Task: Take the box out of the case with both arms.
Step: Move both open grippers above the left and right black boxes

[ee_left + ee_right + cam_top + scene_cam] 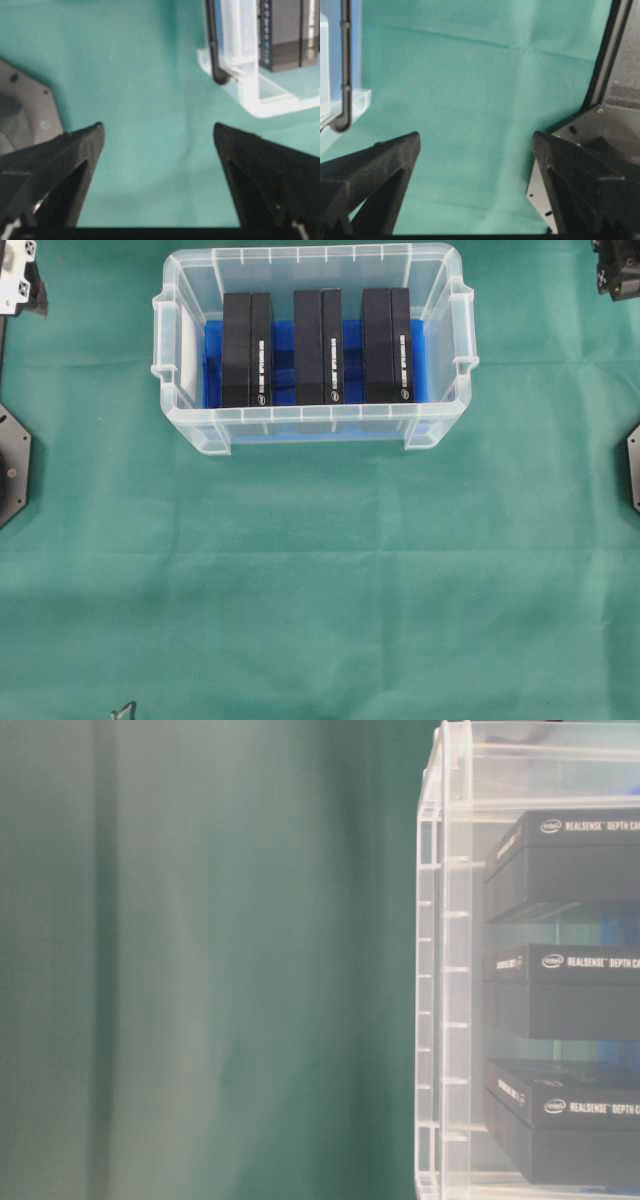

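The clear case (310,425) stands at the back middle of the green cloth, with a blue liner (283,350) on its bottom. Three black boxes stand upright in it side by side: left (247,350), middle (319,347), right (387,345). In the left wrist view my left gripper (159,131) is open over bare cloth, with the case's corner (240,60) ahead to the right. Over bare cloth as well, my right gripper (476,137) is open, and the case's edge (330,90) shows at far left. Neither gripper touches the case or a box.
The arms sit at the far back corners, left (20,280) and right (615,270). Their bases lie at the table's left edge (10,465) and right edge (632,465). Green cloth (320,590) covers the table in front of the case.
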`<action>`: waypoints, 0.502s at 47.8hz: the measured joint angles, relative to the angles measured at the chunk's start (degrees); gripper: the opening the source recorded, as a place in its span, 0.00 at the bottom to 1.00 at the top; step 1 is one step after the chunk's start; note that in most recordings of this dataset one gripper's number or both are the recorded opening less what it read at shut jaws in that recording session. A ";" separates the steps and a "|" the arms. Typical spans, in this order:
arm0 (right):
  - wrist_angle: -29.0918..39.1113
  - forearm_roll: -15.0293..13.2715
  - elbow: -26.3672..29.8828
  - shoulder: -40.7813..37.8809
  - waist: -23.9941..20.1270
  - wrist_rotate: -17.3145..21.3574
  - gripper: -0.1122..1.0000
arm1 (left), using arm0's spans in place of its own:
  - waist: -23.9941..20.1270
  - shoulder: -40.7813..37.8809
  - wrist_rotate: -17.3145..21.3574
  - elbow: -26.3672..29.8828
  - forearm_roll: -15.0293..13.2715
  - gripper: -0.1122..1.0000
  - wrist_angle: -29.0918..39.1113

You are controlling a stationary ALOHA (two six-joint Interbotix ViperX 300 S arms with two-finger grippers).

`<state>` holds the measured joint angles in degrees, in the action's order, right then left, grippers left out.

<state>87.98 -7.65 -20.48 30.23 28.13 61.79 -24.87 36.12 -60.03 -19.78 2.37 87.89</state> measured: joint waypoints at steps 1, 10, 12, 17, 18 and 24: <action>0.00 0.00 0.00 -0.09 0.00 0.00 0.97 | 0.00 0.00 -0.09 0.00 -0.09 0.86 0.00; -0.70 0.00 0.09 0.00 0.00 -0.09 0.97 | 0.18 0.44 -0.09 -0.18 0.00 0.86 -0.26; -0.70 0.00 0.00 0.09 0.00 0.00 0.97 | 0.26 0.62 -0.09 -0.18 0.00 0.86 -0.35; -0.70 -0.09 0.00 0.26 0.00 0.00 0.97 | 0.26 1.05 -0.88 -0.18 -0.09 0.86 -1.67; -0.79 0.00 0.00 0.26 0.00 0.00 0.97 | 0.26 1.14 -0.97 -0.18 -0.09 0.86 -1.85; -1.05 0.00 0.00 0.26 0.00 0.18 0.97 | 0.26 0.79 -2.29 -0.18 -0.09 0.86 -2.72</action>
<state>86.92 -7.65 -20.48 30.50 28.13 61.96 -24.61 36.91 -62.31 -19.95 2.29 85.17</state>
